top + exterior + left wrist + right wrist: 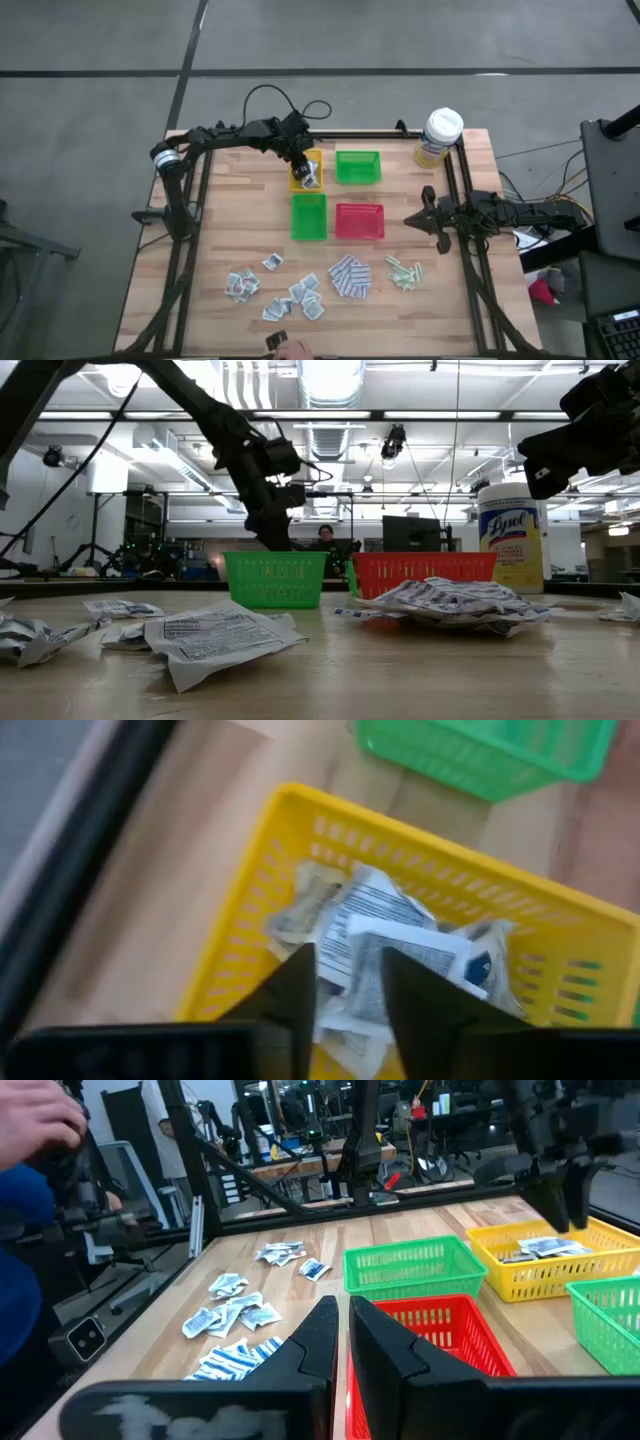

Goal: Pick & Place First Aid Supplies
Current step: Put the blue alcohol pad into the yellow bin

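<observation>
Light is bright and even, coming from ceiling lamps (pixel 330 375) that glare white in the low view. Shadows on the worktop (pixel 230 240) are soft and faint. The left wrist view is blurred throughout, its yellow tray (pixel 300 830) smeared. In the low view the nearest packets (pixel 215 640) are soft. The right wrist view blurs at its near edge.

bare wood around four clustered trays (pixel 359 221), canister (pixel 439 136) at corner

Four trays (pixel 337 196) sit in the middle of the table (pixel 220 240). The packets (pixel 300 288) lie nearer the front edge. The canister (pixel 438 136) stands behind them, at a corner.
</observation>
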### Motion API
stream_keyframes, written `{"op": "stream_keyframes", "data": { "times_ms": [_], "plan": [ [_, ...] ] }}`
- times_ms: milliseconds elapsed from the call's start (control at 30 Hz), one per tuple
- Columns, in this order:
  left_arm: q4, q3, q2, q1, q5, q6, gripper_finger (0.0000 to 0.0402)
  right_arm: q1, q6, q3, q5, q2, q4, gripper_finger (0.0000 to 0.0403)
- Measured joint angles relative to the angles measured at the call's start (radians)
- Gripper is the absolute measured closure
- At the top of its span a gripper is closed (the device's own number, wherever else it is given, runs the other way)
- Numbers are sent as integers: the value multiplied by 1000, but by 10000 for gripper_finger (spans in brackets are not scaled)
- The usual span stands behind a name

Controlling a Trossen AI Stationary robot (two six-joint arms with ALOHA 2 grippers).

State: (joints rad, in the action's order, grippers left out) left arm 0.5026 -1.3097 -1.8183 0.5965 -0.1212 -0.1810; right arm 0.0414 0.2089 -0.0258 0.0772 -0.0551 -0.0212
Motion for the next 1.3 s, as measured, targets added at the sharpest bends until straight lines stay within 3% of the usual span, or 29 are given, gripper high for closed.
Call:
{"op": "stream_keyframes", "data": {
  "times_ms": [67,200,300,567,733,967,1133,1300],
  "plan": [
    [10,-3,30,-13,84,0,254,0,0,0,0,0,0,374],
    [68,-11,158,-99,396,2,208,0,0,0,0,0,0,374],
    [181,-13,258,-169,482,34,197,0,0,0,0,0,0,374],
    [527,-12,407,-338,462,474,195,0,0,0,0,0,0,374],
    [646,-10,427,-442,342,737,195,0,0,0,0,0,0,374],
    [648,18,420,-592,187,1032,195,0,0,0,0,0,0,374],
    [596,86,419,-696,169,1211,195,0,0,0,0,0,0,374],
    [498,185,419,-772,165,1252,195,0,0,0,0,0,0,374]
  ]
}}
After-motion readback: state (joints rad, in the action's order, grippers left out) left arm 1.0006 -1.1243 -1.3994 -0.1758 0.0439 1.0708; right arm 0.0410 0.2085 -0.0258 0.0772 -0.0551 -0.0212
